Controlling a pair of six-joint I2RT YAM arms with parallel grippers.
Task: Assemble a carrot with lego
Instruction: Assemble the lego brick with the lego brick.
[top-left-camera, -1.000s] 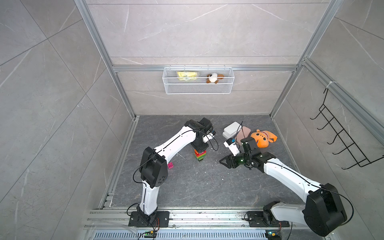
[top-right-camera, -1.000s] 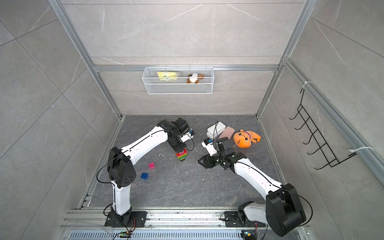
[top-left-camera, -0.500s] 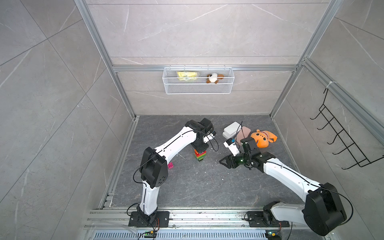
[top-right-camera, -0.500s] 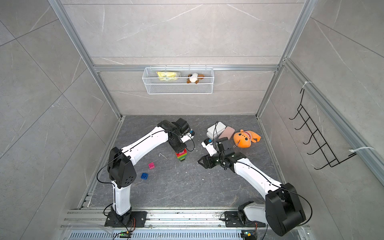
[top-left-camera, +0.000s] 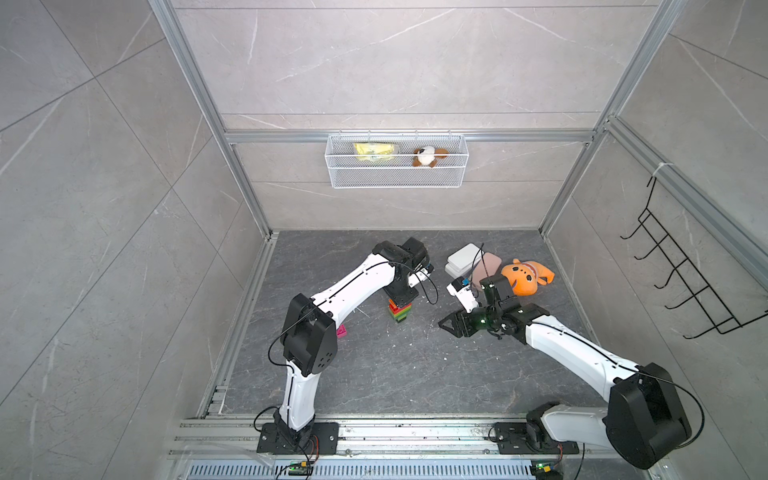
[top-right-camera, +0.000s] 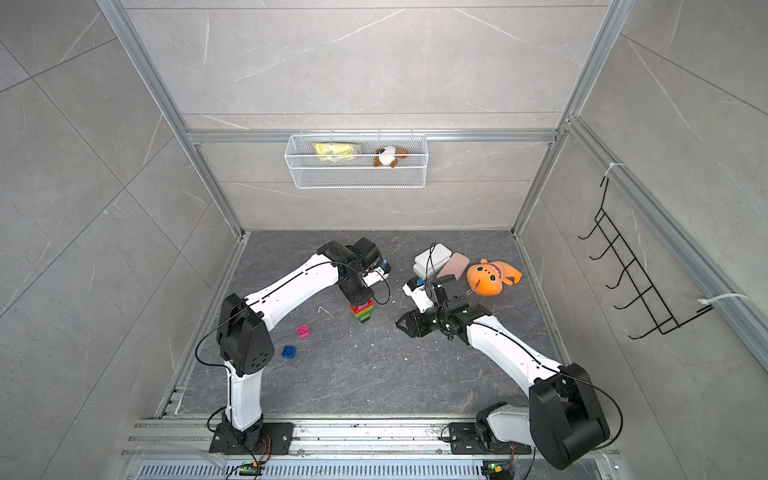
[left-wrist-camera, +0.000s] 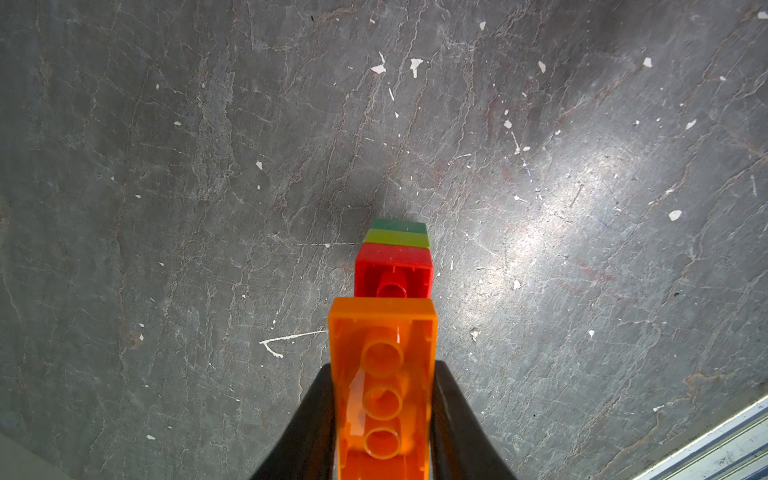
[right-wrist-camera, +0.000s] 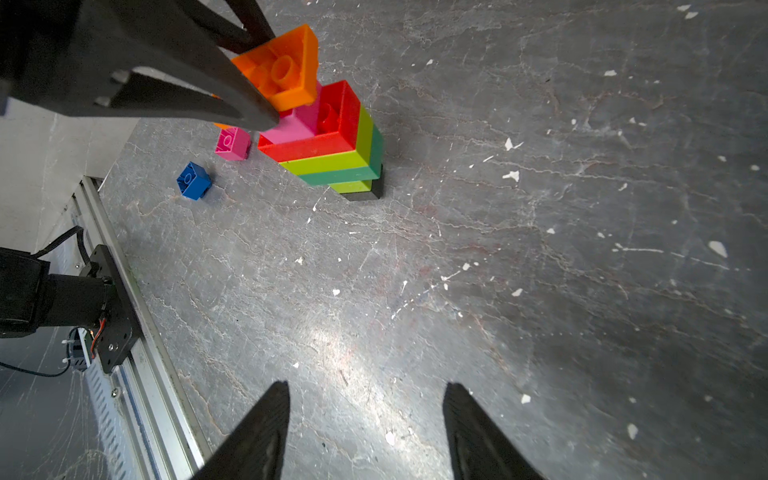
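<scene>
Big grey tile walls (top-left-camera: 374, 62) stand round a dark stone floor (top-left-camera: 395, 374) with little white scratches. A white wire basket (top-left-camera: 397, 178) hangs on the back wall. Black hooks (top-left-camera: 681, 286) hang on a side wall. The carrot (top-left-camera: 400, 311) stands upright mid-floor: black at the bottom, then lime, green, lime, red, and pink on top. The left claw (left-wrist-camera: 382, 365) squeezes an orange brick (left-wrist-camera: 382, 324) right over it. The right claw (right-wrist-camera: 365, 388) is spread apart, holding nothing, near the carrot. A pink brick (top-right-camera: 303, 331) and a blue brick (top-right-camera: 288, 352) lie loose nearby.
</scene>
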